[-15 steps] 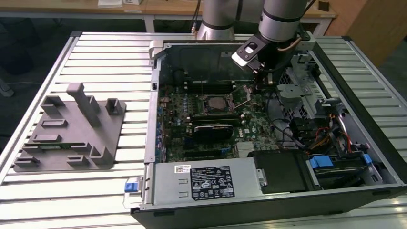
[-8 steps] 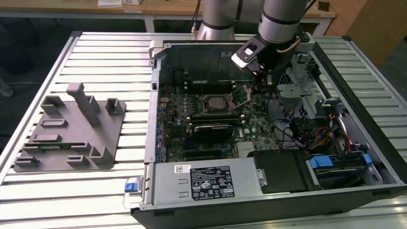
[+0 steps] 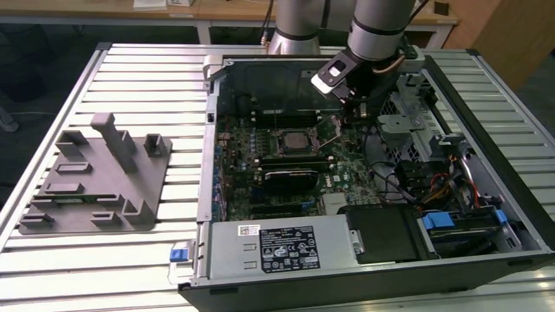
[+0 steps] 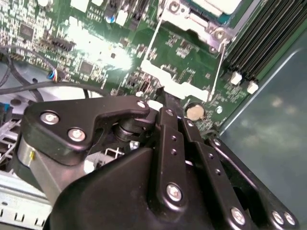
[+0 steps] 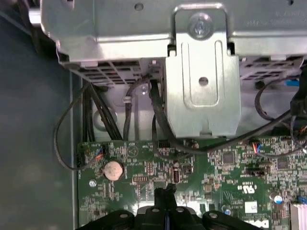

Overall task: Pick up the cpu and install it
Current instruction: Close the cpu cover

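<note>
– Inside the open computer case (image 3: 209, 162), just to the exterior view's right of the socket (image 3: 275, 145), the pincer (image 3: 351, 116) hangs low over the motherboard (image 3: 247, 175). State of it?

– Fingers pressed together in both wrist views, tips (image 5: 165, 190) meeting with no gap. Nothing seen between them. The cpu (image 3: 293, 138) lies in the socket, silver top up; the second wrist view catches its edge (image 4: 218, 4) inside the socket's metal frame (image 4: 192, 24).

– So the step in hand?

– My reading: the tail of the install, work at the socket's hinged metal retention frame, which stands open toward the tips. To do it well, I'd judge, the closed tips should bear on that frame alone, moving slowly and squarely. The coin cell (image 4: 194, 112) sits just beside the fingers, and the memory sticks (image 4: 259, 43) flank the socket closely. A slip could scrape the small parts on the board.

– Cables?

– Black leads (image 5: 158, 120) droop from under a metal bracket (image 5: 201, 72), farther from the socket than the pincer. Worth keeping the wrist clear of them.

– Any writing?

– A white sticker (image 3: 279, 247) with print and symbols on the power supply, well away from the socket toward the case front. White lettering on the board (image 5: 249, 188) near the tips. Noted as present, not copied down. The grey tray (image 3: 95, 175) on the tabletop (image 3: 130, 65), far to the exterior view's left of the socket, carries no marking I can see.
</note>
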Tool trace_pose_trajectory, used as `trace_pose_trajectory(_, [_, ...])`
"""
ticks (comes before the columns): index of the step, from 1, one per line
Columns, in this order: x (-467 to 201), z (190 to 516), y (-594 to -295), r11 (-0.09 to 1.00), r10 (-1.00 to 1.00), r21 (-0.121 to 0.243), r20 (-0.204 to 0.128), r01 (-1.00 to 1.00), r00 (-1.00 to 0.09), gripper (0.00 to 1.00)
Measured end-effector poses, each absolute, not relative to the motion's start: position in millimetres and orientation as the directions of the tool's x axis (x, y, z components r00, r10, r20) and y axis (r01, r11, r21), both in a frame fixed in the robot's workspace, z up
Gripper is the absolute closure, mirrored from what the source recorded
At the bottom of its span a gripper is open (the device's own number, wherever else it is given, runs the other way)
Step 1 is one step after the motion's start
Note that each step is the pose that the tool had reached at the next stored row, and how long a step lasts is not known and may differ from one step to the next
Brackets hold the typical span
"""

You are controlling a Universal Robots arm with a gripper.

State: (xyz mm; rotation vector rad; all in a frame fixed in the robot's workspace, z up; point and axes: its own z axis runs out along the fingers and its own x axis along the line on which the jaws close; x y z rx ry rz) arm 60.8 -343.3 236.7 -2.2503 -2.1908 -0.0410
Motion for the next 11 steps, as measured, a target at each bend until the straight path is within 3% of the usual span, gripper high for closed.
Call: trace_pose_trajectory(11, [37, 237, -343, -0.027, 0.999, 0.019, 0.019, 0.999, 0.027, 0.89])
